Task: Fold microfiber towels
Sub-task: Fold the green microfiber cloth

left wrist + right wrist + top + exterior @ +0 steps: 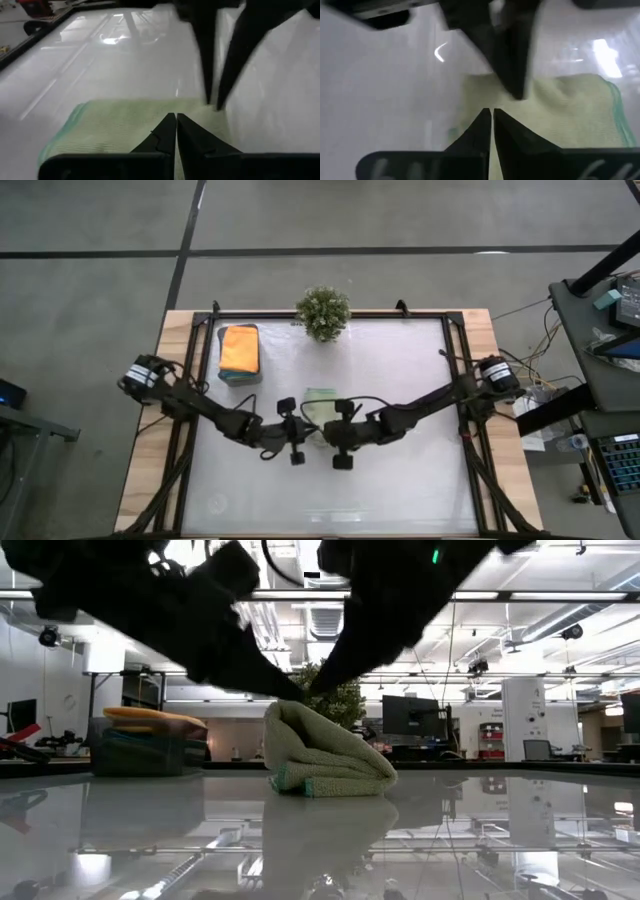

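A: High view: you had both arms at mid-table, over the sage-green towel (319,402). Orange towel (240,348) topped the stack in the tray (222,376) by the plant (323,312).

B: Low view?

A: Towel was bunched, fold unfinished; judging by that, stack done, this one left.

B: Wrist views?

A: Left gripper (176,118) and right gripper (491,112) were both pinched together, tips at the cloth; can't tell if gripping it.
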